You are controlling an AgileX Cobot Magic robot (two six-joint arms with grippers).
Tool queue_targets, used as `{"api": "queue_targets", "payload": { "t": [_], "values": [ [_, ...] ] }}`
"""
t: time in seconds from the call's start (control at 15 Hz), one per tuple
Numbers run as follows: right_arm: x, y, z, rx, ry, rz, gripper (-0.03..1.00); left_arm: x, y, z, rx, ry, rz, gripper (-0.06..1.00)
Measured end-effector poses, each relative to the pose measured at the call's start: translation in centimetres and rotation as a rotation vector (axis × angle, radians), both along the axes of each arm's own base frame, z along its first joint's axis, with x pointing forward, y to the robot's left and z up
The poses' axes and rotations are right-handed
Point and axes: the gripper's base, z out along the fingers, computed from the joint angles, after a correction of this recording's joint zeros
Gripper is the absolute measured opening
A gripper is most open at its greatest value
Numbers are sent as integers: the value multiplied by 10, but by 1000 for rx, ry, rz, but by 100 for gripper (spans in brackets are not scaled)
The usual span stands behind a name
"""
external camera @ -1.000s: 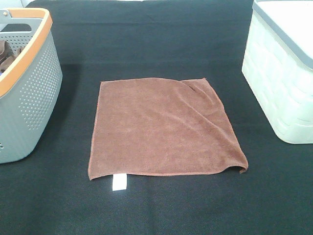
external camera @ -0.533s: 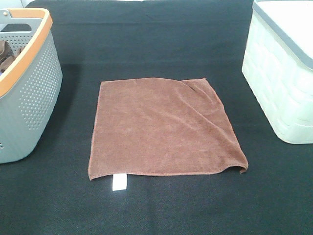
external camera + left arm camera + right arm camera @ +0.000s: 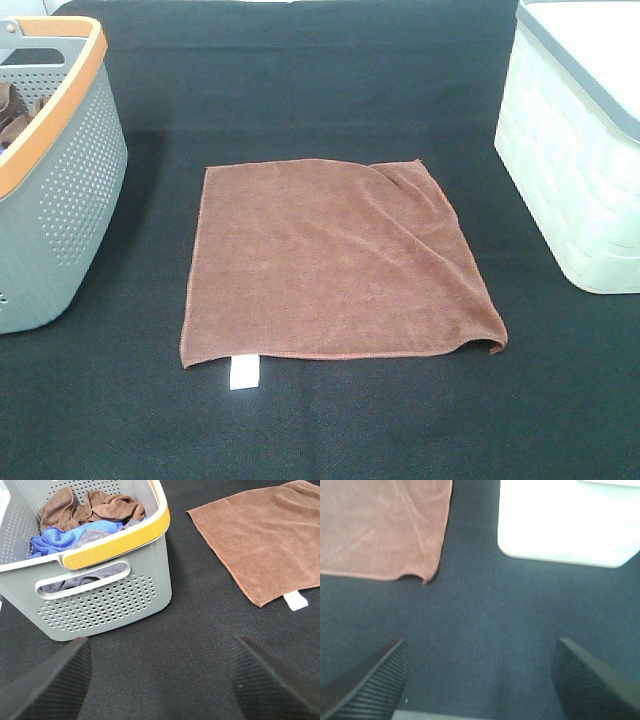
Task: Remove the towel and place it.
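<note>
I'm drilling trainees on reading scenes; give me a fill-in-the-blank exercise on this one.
1. The towel lies spread flat on the ____ tablecloth.
2. Its small tag is ____ in colour.
3. The grey basket has an ____ rim.
4. Both grippers' jaws stand ____.

Missing words: black; white; orange; open

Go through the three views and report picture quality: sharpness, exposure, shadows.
Exterior high view: sharp and evenly lit, the towel crisp, with a soft shadow beside the grey basket. Left wrist view: sharp on the basket and towel, fingertips dark in the foreground. Right wrist view: soft and slightly blurred, colours washed out, the white bin overexposed to a featureless glare.
</note>
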Motion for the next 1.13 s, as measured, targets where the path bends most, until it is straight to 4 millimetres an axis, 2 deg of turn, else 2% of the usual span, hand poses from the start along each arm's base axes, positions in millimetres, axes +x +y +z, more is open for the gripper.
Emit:
{"api": "queue_targets", "payload": {
  "t": [0.4, 1.13],
  "values": [
    [-26, 1, -1, -5, -171, 1, 75, 0, 0, 0, 0, 0, -1, 73],
    [-26, 1, -1, -5, -174, 1, 75, 0, 0, 0, 0, 0, -1, 73]
  ]
}}
